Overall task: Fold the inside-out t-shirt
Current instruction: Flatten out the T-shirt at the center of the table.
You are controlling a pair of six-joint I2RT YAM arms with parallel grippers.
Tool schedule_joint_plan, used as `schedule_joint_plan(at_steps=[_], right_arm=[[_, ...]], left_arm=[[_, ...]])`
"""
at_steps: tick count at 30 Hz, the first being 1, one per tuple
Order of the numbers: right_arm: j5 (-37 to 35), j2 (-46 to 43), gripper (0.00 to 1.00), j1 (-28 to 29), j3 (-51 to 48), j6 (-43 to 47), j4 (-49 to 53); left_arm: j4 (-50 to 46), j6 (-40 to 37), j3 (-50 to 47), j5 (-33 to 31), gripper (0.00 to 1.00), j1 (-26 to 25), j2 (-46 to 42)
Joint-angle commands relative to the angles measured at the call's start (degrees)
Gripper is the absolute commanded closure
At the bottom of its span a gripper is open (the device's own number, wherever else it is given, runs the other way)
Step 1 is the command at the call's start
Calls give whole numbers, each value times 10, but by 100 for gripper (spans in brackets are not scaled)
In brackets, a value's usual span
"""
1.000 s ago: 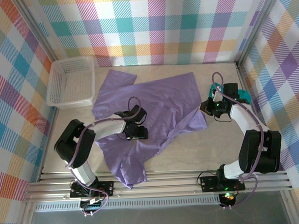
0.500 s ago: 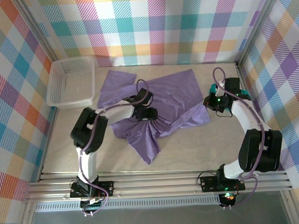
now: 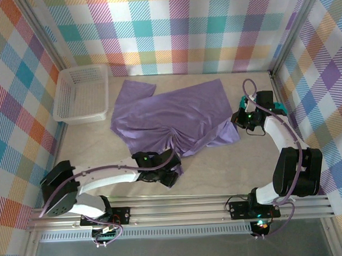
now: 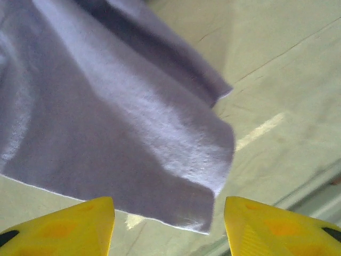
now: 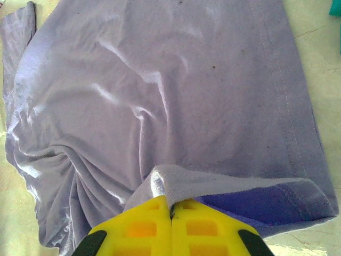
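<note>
The inside-out t-shirt (image 3: 170, 114) is lavender and lies spread across the middle of the table, gathered into creases near its lower middle. My right gripper (image 3: 239, 120) is at its right edge. In the right wrist view this gripper (image 5: 171, 213) is shut on a raised fold of the t-shirt (image 5: 160, 96). My left gripper (image 3: 170, 176) sits low by the shirt's near corner. In the left wrist view it (image 4: 169, 226) stands open, its yellow fingertips (image 4: 64, 226) wide apart, and a loose corner of the t-shirt (image 4: 122, 138) lies on the table just ahead of them, not gripped.
A white basket (image 3: 80, 93) stands at the back left. A teal-green t-shirt (image 3: 279, 107) lies bunched at the right wall behind my right arm; its edge (image 5: 337, 7) shows in the right wrist view. Bare table (image 3: 228, 171) runs along the near edge, by the rail.
My left arm swung from the shirt's middle back to the near edge. The shirt's long lower flap has drawn up shorter. The right gripper keeps its grip, nearly still.
</note>
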State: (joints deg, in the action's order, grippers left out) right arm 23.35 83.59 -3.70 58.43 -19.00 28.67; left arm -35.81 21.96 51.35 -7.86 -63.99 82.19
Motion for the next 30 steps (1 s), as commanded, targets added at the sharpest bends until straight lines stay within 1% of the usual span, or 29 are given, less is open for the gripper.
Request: schedule_joint_plan(at_steps=[1,5,9,13,19,23,27,30], right_arm=[[17,2,100,3,-10,11,-2],[21,7,100,3,-10,12,-4],[28,14,100,3,-7,12,-4],[26,13,100,3,-9,14,-2],[27,18,100,3,-9,14,-3],[30,23,100,3,-9,14,-4],[29,21,100,3,-10,15,-2],[29,24,100,3,-8,15,-1]], left_arm=[[-64,-10,41,-26,44,-16,56],[-63,-8,48,5,44,-35,93],[-43,-18,49,26,45,-39,106],[-50,-25,50,44,48,-41,121],[-69,-27,38,57,48,-47,122],[-72,-31,34,43,49,-48,129],[-70,-32,24,46,54,-48,133],[-62,-34,16,40,62,-49,137]])
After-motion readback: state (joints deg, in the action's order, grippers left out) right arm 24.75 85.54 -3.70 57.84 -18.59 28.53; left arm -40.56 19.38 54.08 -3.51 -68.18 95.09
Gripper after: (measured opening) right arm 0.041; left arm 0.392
